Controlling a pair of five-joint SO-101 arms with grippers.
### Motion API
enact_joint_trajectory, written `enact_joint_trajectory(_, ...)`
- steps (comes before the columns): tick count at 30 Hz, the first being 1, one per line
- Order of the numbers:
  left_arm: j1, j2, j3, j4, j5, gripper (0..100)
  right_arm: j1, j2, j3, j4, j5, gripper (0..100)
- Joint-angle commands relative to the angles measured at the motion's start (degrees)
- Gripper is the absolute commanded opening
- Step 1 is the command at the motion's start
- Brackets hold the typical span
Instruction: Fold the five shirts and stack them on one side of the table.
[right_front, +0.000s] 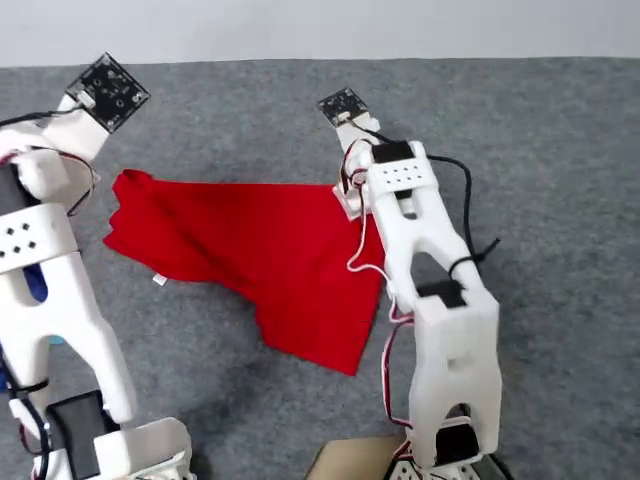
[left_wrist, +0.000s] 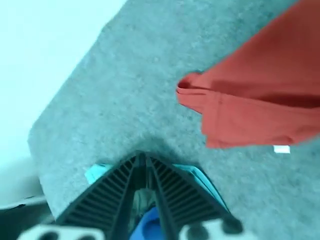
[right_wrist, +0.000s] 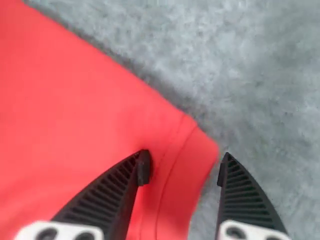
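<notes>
A red shirt (right_front: 270, 260) lies spread on the grey table, one sleeve end (left_wrist: 192, 95) pointing to the far left. My right gripper (right_wrist: 184, 167) is open at the shirt's far right corner. Its fingers (right_wrist: 135, 175) straddle the hemmed edge (right_wrist: 192, 150), one over the cloth and one over the bare table. In the high view the right gripper (right_front: 352, 200) sits at that corner. My left gripper (left_wrist: 142, 159) is shut at the table's left side, apart from the shirt, with teal cloth (left_wrist: 100, 172) below it. A bit of blue (right_front: 35, 282) shows under the left arm.
The grey felt table (right_front: 560, 150) has free room to the right and in front of the shirt. Its far edge meets a pale wall. A white tag (right_front: 159, 280) sticks out of the shirt's near left edge. A cardboard piece (right_front: 350, 462) lies at the front.
</notes>
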Motion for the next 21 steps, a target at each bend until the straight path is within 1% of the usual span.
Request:
enact_joint_trajectory(1,-0.88,-2.37,-1.54,1.32,0.62,1,0.48,4.26,-11.78,5.93,-0.7,23.0)
enact_joint_trajectory(7,-1.05,-2.29,-1.54,1.41,0.7,1,0.66,10.59,-22.68,14.46,-0.7,22.9)
enact_joint_trajectory(8,-1.05,-2.29,-1.54,1.41,0.7,1,0.66,11.3,-24.18,15.6,-0.7,21.7)
enact_joint_trajectory(10,-1.05,-2.29,-1.54,1.41,0.7,1,0.66,12.26,-26.11,16.57,-0.44,14.7)
enact_joint_trajectory(13,-1.05,-2.2,-1.54,1.41,1.58,1,0.66,13.49,-27.96,16.75,-0.35,0.0)
enact_joint_trajectory(15,-1.05,-2.2,-1.54,1.32,2.64,1,0.75,13.67,-28.13,17.36,-0.35,2.8)
enact_joint_trajectory(17,-1.05,-2.11,-1.54,1.41,2.81,1,1.1,13.67,-28.75,18.42,-0.35,0.6)
enact_joint_trajectory(21,-1.05,-2.11,-1.54,1.41,2.81,1,2.68,13.76,-30.07,20.0,0.53,1.0)
